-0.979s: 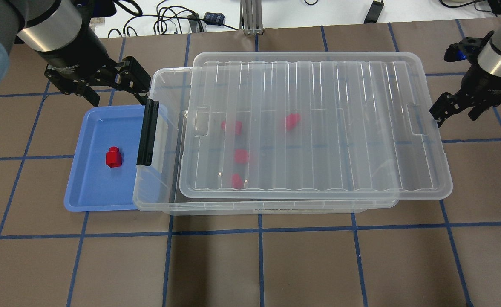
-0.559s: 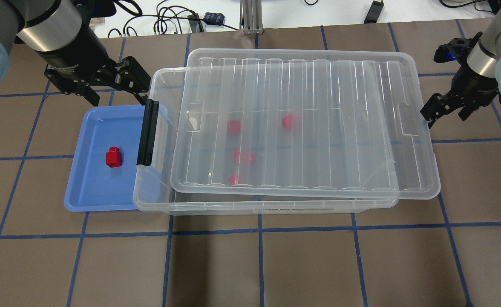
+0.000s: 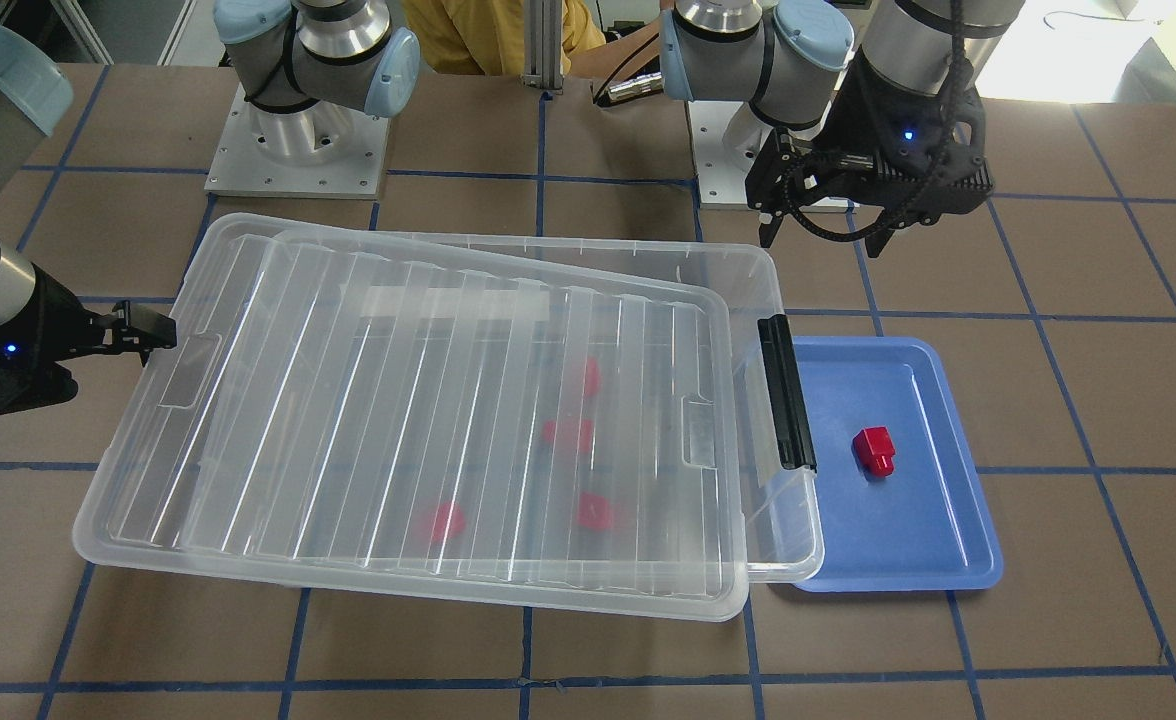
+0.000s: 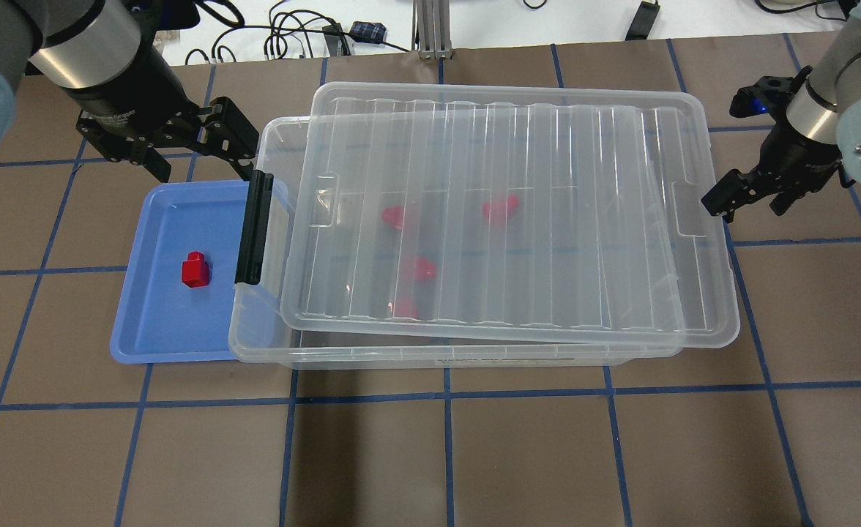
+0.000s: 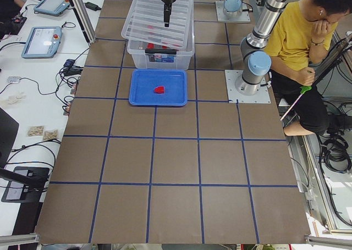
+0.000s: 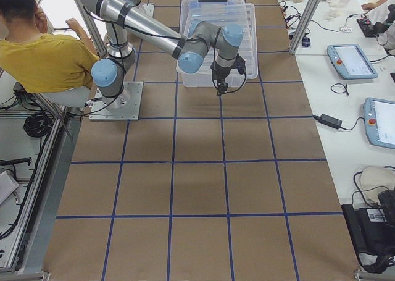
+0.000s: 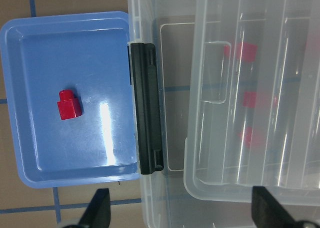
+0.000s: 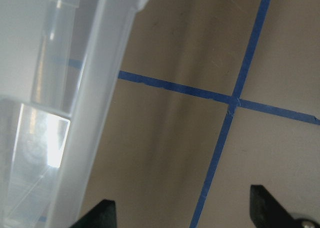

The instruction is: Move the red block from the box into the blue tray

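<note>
Four red pieces inside the box [image 4: 269,350] show only as blurred pink smears through the ribbed lid [image 4: 511,219]; their shapes cannot be made out. The lid lies askew on the box, overhanging the end toward the right jaws and leaving a strip uncovered by the black latch [image 4: 253,227]. The blue tray [image 4: 152,322] has its box-side edge hidden under the box's rim. The red block [image 4: 195,269] lies in the tray in plain view, out in front of the left jaws and off toward one fingertip. Those jaws hang spread wide and hold nothing, with the latch ahead between them. The right jaws, also wide and empty, sit just beside the lid's short edge; whether they touch it cannot be told. The right wrist view is cut down to that clear rim and the tabletop [image 4: 474,454] with its blue tape lines.
</note>
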Available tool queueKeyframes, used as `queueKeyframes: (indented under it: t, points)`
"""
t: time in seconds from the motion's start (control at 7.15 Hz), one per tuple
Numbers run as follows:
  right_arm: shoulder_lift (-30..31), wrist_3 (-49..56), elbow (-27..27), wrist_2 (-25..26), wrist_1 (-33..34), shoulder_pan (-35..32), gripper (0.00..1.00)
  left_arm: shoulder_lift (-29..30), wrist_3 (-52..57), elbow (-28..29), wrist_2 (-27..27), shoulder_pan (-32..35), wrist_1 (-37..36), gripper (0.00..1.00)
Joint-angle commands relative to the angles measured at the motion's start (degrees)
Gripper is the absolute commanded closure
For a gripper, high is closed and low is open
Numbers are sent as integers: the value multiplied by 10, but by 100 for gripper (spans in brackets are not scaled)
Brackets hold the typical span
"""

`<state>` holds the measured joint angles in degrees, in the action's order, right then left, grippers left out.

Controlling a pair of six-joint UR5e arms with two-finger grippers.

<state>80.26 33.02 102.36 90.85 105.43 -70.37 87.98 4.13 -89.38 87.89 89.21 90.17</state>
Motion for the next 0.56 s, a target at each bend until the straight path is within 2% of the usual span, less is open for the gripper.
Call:
queueKeyframes:
  t: [0.0,0.42]
  points:
    - [1,0,0,-8,-1,0,0,0,0,0,0,0,0,0]
    - [0,-5,0,-16,-1,-20,0,0,0,0,0,0,0,0]
